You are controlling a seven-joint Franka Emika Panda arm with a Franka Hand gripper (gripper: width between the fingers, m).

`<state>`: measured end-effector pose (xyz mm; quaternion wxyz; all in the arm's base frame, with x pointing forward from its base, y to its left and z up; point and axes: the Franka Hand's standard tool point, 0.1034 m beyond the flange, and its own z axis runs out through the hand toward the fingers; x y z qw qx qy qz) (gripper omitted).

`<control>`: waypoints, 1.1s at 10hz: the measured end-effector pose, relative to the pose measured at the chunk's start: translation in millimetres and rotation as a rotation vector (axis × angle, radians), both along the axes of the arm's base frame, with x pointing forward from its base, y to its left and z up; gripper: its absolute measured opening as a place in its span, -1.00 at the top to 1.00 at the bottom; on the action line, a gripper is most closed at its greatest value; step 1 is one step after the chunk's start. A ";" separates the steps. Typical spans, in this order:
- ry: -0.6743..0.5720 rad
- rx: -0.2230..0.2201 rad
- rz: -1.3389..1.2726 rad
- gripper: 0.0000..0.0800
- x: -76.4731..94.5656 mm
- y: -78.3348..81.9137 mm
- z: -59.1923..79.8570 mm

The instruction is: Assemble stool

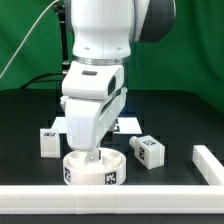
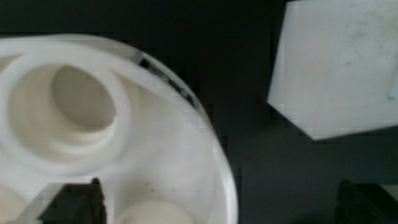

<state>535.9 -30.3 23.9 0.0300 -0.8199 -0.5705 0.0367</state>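
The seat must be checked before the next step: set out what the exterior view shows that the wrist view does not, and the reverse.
Exterior view only: the arm, two legs, one on each side of it, and the long white bar. Wrist view only: the seat's socket from above, and the open end effector's dark fingertips. Both: the round seat below the end effector, apparently one leg beside it, the black table.

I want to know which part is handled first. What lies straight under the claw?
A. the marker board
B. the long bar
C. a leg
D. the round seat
D: in the exterior view the seat lies straight under the claw, and in the wrist view its rim runs between the open fingers.
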 end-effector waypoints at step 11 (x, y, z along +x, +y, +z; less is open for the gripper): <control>-0.002 0.001 -0.002 0.93 -1.7 0.2 -4.9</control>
